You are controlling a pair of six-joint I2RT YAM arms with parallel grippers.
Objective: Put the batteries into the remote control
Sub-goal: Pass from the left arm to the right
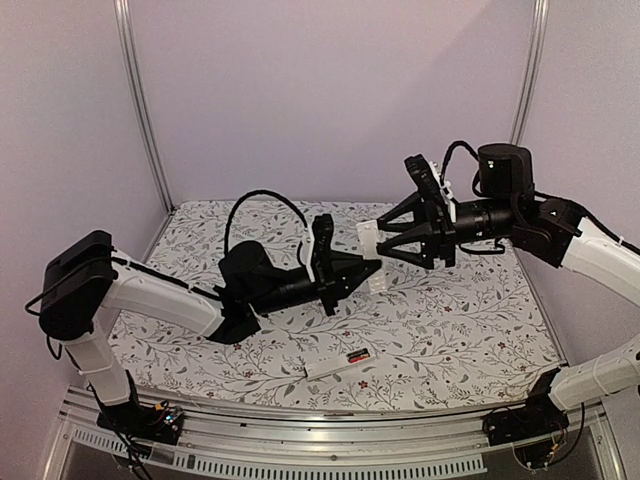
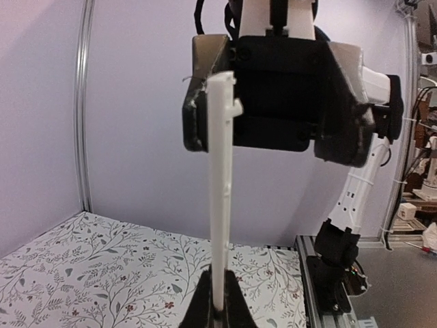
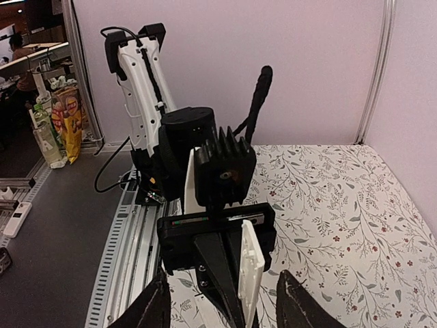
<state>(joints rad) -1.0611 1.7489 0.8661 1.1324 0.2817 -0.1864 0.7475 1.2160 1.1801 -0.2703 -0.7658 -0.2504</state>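
Low in the top view, the remote control (image 1: 335,366) is too small to show what sits at its dark, reddish end.

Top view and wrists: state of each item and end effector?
left end effector: shut on one end of the cover strip
cover strip: off the remote, held in the air
right end effector: open, a finger on either side of the strip's far end
remote: lying flat on the table, nothing holding it
batteries: red and black spot at the remote's end; too small to tell if seated
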